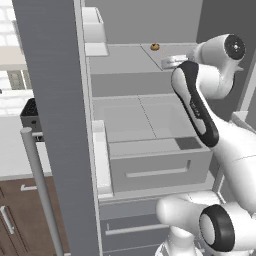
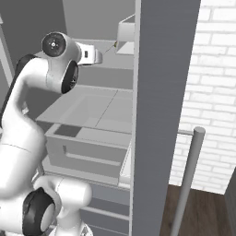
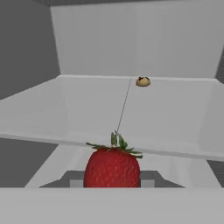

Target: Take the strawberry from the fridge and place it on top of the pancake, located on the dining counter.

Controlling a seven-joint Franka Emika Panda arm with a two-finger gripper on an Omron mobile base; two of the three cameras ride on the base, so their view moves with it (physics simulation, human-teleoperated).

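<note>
— Where the left base view looks past the open matte grey door at the left of the frame, what stands inside the tall grey double-door fridge [image 1: 150, 170]?

— Pale grey shelves and one drawer. A small yellow-brown round item [image 1: 155, 47] sits at the upper middle on the top shelf, and the white arm rises from the lower right, its hand reaching onto that shelf at the upper right — the fingers themselves I cannot make out.

— And the right base view?

— The arm climbs the left side of the frame; the two-finger gripper [image 2: 112, 46] pokes rightward at the upper middle, just short of the grey door edge. A long thin bar handle [image 2: 186, 179] stands at the lower right before white brick.

— The hand view?

— The tiny red rounded strawberry [image 3: 112, 166], green leaves up, sits at the bottom centre, right where the finger tips rise — the hand looks clamped on it. The yellow-brown item lies well apart, upper centre, at the back of the shelf.
</note>
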